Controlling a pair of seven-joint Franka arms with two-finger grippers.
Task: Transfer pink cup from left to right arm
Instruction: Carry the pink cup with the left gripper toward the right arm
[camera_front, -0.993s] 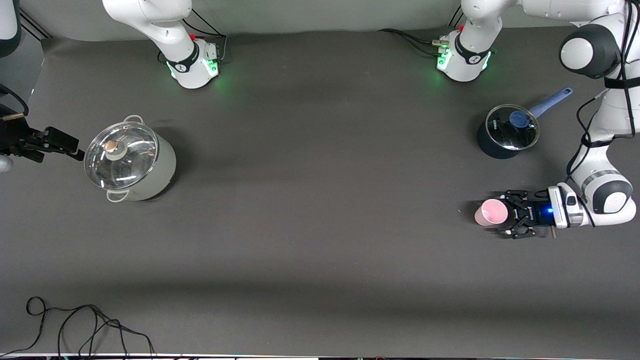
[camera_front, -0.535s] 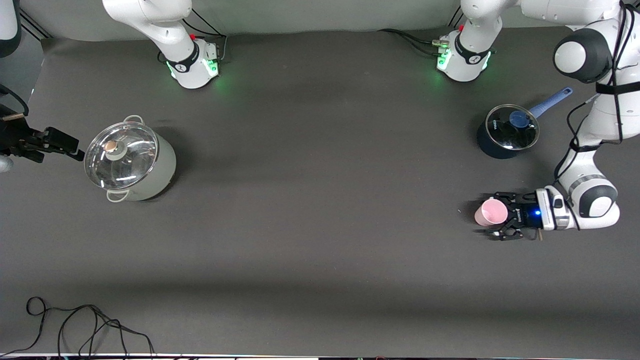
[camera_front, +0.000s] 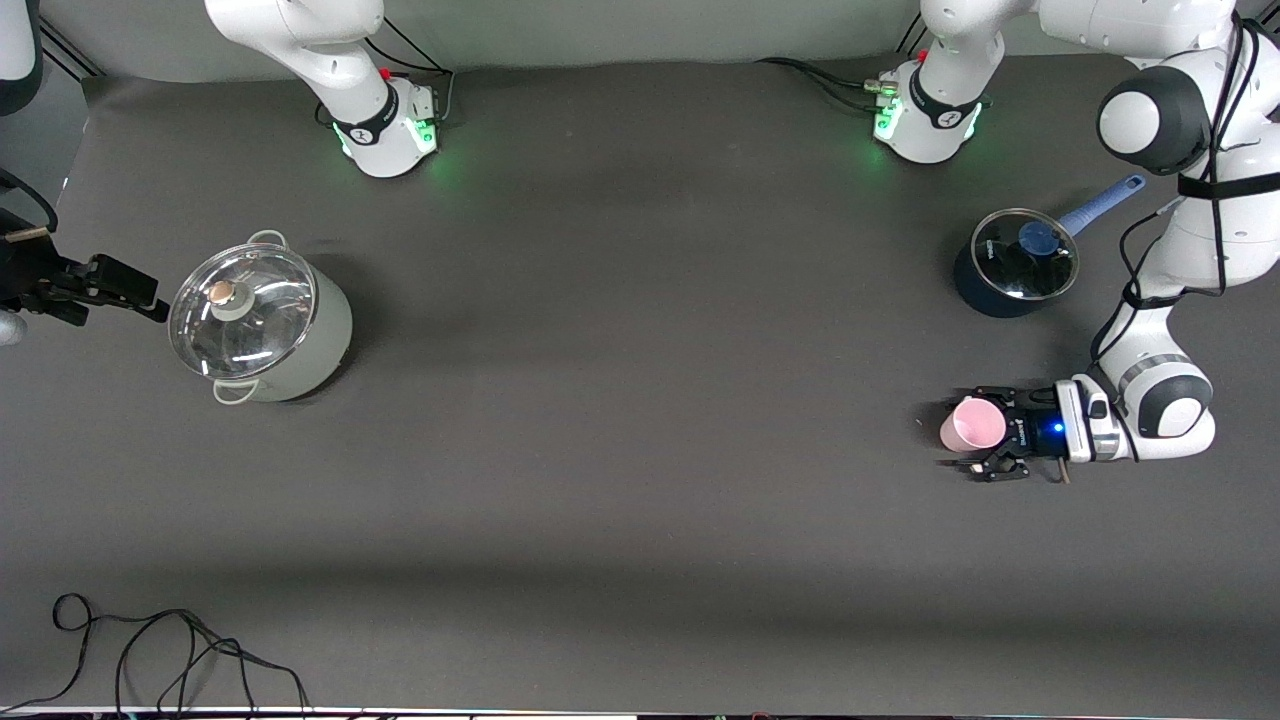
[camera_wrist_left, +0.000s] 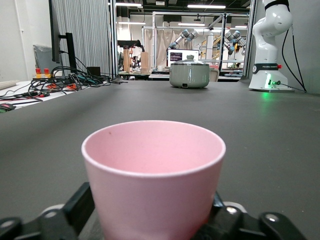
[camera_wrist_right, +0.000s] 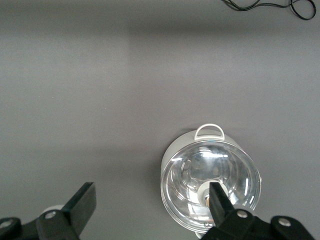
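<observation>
The small pale-pink plastic tumbler, the pink cup (camera_front: 972, 424), stands upright on the dark desk (camera_front: 640, 480) near the left arm's end, nearer to the front camera than the dark saucepan with a glass lid and blue handle (camera_front: 1015, 262). It is plain, handleless and slightly tapered, mouth up and empty as far as its inside shows. The left tool (camera_front: 978, 432) lies low at desk level with the cup between its fingers (camera_wrist_left: 75, 210), one on each side of the cup's lower wall; whether they press the wall yet I cannot tell, and the cup has not been lifted.

So the task looks barely begun: the pickup is being set, while the lift, the carry toward the middle and the handover all remain.

The right tool (camera_front: 120, 290) waits with its fingers spread wide and empty, over the right arm's end of the desk, just beside the pale-green stockpot with a glass lid (camera_front: 260, 322).
</observation>
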